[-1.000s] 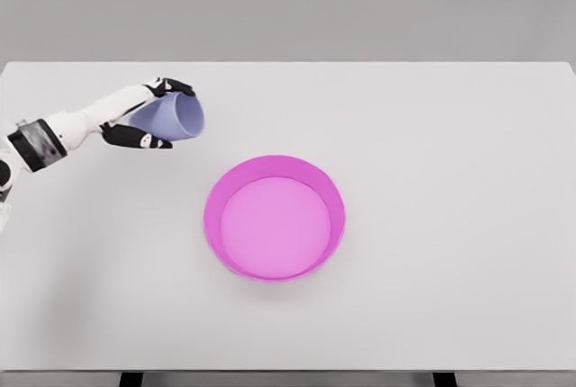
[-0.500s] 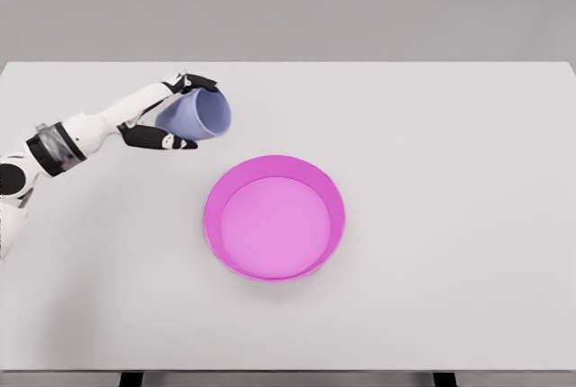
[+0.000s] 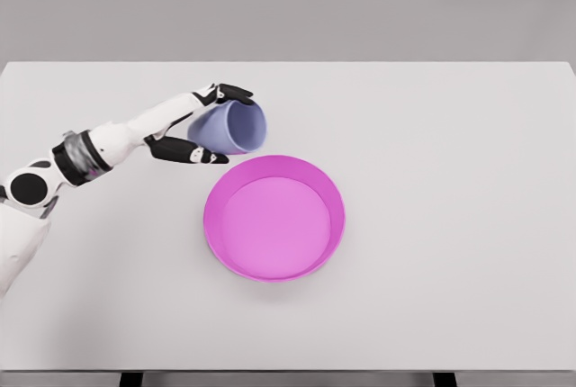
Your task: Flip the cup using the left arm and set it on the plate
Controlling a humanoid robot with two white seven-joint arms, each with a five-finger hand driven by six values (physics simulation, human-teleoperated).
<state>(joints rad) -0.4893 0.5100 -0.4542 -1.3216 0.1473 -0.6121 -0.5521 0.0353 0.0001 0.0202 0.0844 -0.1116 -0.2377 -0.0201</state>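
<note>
Left hand [image 3: 205,126] grasps the lavender cup [image 3: 231,127]: dark fingers [image 3: 236,92] curl over the cup's far side, the thumb [image 3: 193,153] presses along its near side. Cup lies tilted on its side in the grip, open mouth facing right. It sits at the fingertip end of the hand, just beyond the upper-left rim of the magenta plate [image 3: 274,218], above the white table [image 3: 450,180].

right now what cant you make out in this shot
- Right arm: absent from the head view.
- Cup base and rear wall: hidden by the left hand and the cup's own tilt.
- Left palm: covered by the cup.
- Plate underside: against the table.
</note>
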